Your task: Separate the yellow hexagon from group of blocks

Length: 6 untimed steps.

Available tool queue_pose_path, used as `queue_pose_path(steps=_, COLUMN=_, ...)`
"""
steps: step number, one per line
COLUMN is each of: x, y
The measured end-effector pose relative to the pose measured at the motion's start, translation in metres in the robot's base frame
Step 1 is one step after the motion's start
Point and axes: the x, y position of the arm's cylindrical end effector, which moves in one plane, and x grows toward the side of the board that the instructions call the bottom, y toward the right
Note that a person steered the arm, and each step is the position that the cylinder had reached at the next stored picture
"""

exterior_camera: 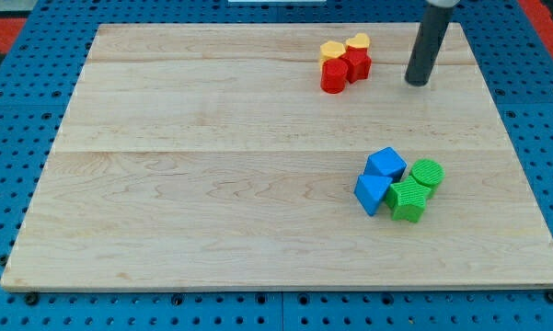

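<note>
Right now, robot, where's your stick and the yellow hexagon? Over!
My tip: view's right of top cluster, apart. Yellow hexagon block: touching red cylinder block, red star block, yellow heart block. Path blocked.

The straight dark rod [427, 41] is cut off by the frame's top edge, upper right. The red blocks [346, 67] partly hide the two yellow blocks [343, 46] behind them.

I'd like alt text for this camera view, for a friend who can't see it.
A dark rod's tip rests on a wooden board, apart and to the view's right of a top cluster: yellow hexagon, another yellow block, two red blocks. Lower right, two blue blocks and two green blocks huddle together.
</note>
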Motion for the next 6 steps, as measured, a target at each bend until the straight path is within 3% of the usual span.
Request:
queue_pose_path(steps=1, x=-0.056, y=0.001)
queue_pose_path(steps=3, x=-0.02, y=-0.125)
queue_pose_path(steps=4, x=-0.018, y=-0.119)
queue_pose_path(steps=6, x=-0.021, y=-0.178)
